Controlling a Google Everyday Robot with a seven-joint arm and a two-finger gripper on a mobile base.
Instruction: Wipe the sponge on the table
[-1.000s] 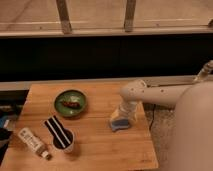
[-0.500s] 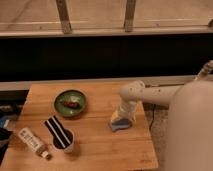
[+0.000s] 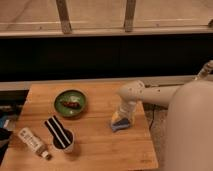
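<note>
Blue sponge [image 3: 120, 126] under the gripper [image 3: 122, 118] (hold: cannot tell) lies near the table's [image 3: 100, 150] right edge and could slide off.

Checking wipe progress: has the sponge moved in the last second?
No visible shift: the sponge sits as far right of the bowl as before, under the gripper, near the table's right edge.

Rounded white arm [image 3: 156, 95], pale gripper [image 3: 122, 116] at tip

The light-blue sponge [image 3: 118, 127] lies flat on the wooden table [image 3: 100, 147], at 3 o'clock from its centre, directly under the pincer [image 3: 121, 118].
</note>
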